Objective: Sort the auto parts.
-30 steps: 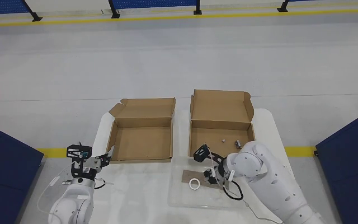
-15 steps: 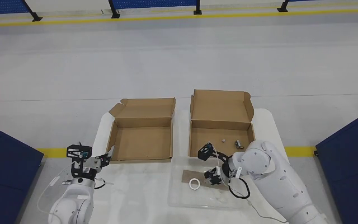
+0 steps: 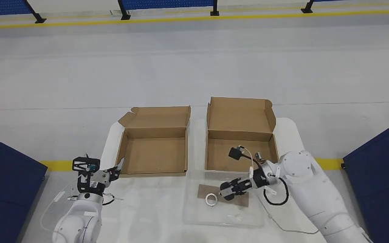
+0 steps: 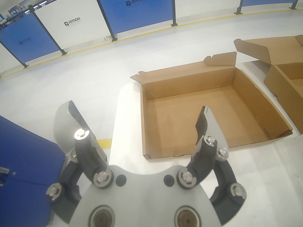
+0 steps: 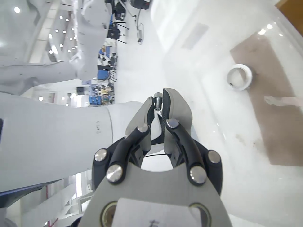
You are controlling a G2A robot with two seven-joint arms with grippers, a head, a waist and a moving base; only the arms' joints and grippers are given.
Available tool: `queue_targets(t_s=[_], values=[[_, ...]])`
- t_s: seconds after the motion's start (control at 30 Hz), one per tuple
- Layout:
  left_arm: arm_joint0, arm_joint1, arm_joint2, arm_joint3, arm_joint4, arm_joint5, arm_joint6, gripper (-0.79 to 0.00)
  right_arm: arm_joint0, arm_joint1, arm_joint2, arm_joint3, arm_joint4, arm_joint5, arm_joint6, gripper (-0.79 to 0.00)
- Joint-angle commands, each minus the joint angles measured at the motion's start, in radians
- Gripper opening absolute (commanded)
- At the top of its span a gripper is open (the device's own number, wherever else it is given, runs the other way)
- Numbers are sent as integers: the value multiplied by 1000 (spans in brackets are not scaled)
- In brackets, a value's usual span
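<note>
My right hand [image 5: 158, 97]: shut tight on a small silver screw part [image 5: 157, 103], pinched at the very tips. My right wrist view makes this plain.
Where it is: from the top, my right hand is a dark shape above the clear tray [image 3: 200, 215], at the front of the tabletop [image 3: 152, 200].
Ring: the white ring [image 5: 239, 76] lies in the tray on a brown sheet [image 5: 272, 119], near my right hand but not touching it.
My left hand [image 4: 137, 116]: fingers spread wide with nothing between them, at the left edge of the tabletop, just in front of the left box [image 4: 201, 109].
Boxes: the left box and the right box [image 3: 240, 130] sit side by side, lids folded back.
Inside the right box: the top view shows a small part [image 3: 258, 156] and a tinier one [image 3: 243, 152] on its floor.
</note>
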Motion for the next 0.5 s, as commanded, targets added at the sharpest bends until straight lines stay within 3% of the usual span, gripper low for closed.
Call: queue_targets(t_s=[0.0, 0.47], values=[[0, 0, 0, 0, 0, 0, 0, 0, 13, 13, -33, 16, 76, 0, 0, -785], [0, 0, 0, 0, 0, 0, 0, 0, 16, 19, -48, 24, 120, 8, -14, -785]])
